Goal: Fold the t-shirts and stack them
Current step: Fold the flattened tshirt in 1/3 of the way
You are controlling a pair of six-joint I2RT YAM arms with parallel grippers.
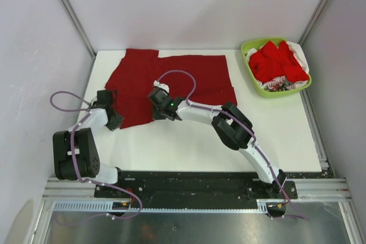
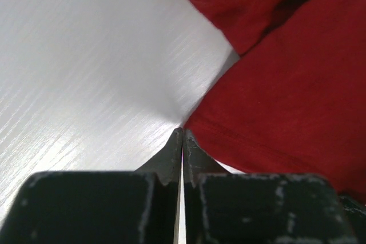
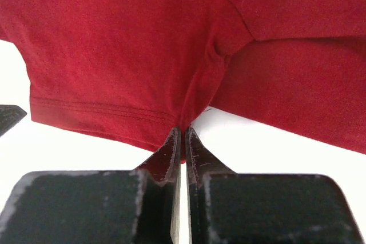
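A white table [image 1: 189,147] with a faint wood grain is seen from above. A lime-green basket [image 1: 248,61] is set at its far right corner. Pale walls [image 1: 189,4] are placed around three sides, joined by slanting metal posts [image 1: 70,10]. A black plate [image 1: 189,178] and a metal rail [image 1: 194,187] are laid along the near edge.

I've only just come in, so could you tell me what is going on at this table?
Two robot arms are handling a crimson shirt spread on the white table. The left gripper is shut on its near edge, and the right gripper pinches the hem further along. The shirt lies mostly flat. More red and white clothes sit in a green basket at the far right.
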